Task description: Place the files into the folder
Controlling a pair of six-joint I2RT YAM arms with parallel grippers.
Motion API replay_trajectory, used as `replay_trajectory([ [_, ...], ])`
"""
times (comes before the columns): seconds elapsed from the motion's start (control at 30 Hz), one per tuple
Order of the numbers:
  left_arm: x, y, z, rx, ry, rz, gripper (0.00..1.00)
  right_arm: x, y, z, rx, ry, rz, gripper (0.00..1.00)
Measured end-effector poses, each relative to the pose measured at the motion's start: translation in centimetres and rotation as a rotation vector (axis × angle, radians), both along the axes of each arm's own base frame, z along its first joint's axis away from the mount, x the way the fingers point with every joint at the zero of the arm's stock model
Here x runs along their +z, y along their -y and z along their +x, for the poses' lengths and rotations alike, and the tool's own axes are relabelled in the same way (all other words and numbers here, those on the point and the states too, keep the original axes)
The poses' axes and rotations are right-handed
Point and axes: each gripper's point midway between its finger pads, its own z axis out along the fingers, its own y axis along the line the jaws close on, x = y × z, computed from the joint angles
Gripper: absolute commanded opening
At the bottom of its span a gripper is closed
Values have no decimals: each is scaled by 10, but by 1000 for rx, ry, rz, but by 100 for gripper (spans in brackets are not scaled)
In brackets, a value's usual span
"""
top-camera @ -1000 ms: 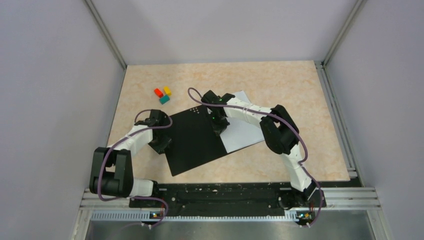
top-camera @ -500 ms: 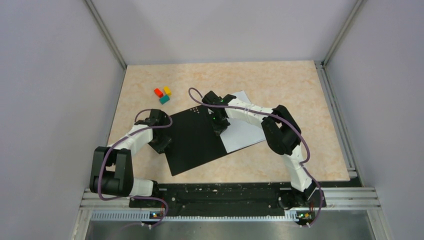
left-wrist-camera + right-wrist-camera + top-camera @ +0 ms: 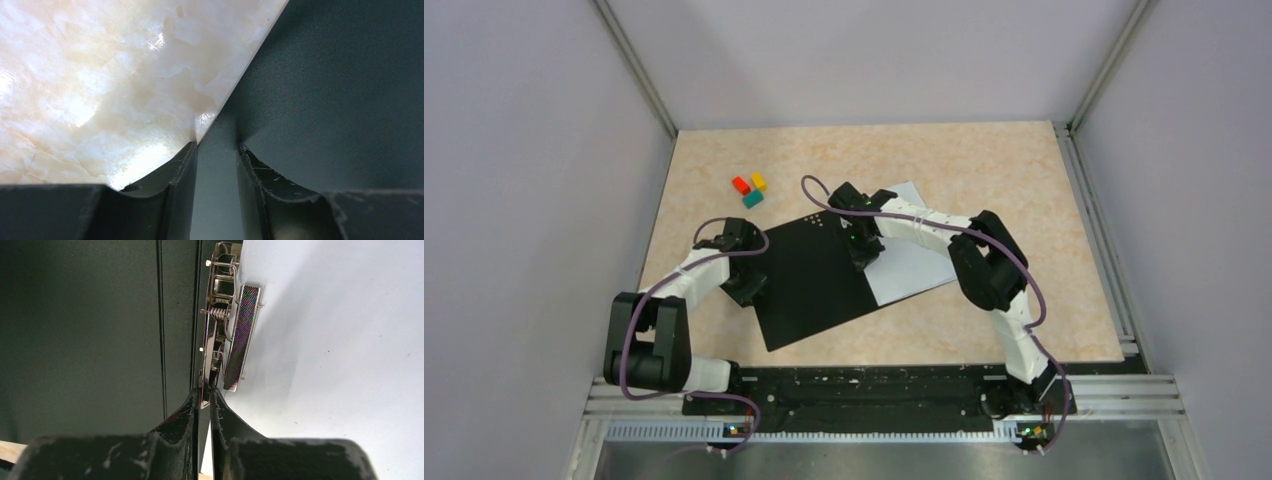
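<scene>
- Almost nothing has changed in the last second. In the top view both arms stay at the same places, and only the right elbow has shifted a little toward the near right.
- The right gripper [image 3: 205, 392] remains clenched on the near end of the metal clip [image 3: 220, 340] at the spine. The fingertips pinch the thin lever with only a narrow slit between them.
- The left gripper [image 3: 216, 145] is still half released and holds nothing. Its fingers stand apart on the left edge of the cover, one tip by the table [image 3: 100, 75] and the other on the black board.
- The folder [image 3: 809, 275] lies open and flat in the middle of the table, black side up. Neither its place nor its angle differs from the earlier frames.
- The files [image 3: 914, 265] lie on the right half, with their left edge at the clip. I cannot tell whether both sheets are there, one upon the other.
- The patterned bar of the clip sits over the paper's edge. Whether it presses the paper or is lifted, I cannot tell.
- My judgement: this is a pause at the clip step. The paper seems already placed, the left arm steadies the cover, and clamping and closing the cover are not yet done.
</scene>
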Motion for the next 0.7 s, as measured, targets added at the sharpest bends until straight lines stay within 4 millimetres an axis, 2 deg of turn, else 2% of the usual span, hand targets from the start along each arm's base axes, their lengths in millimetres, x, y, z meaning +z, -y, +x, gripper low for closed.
replay_trajectory([
  [0.53, 0, 0, 0, 0, 0, 0, 39, 9, 1, 1, -3, 30, -6, 0],
  [0.7, 0, 0, 0, 1, 0, -1, 39, 9, 1, 2, -3, 34, -10, 4],
])
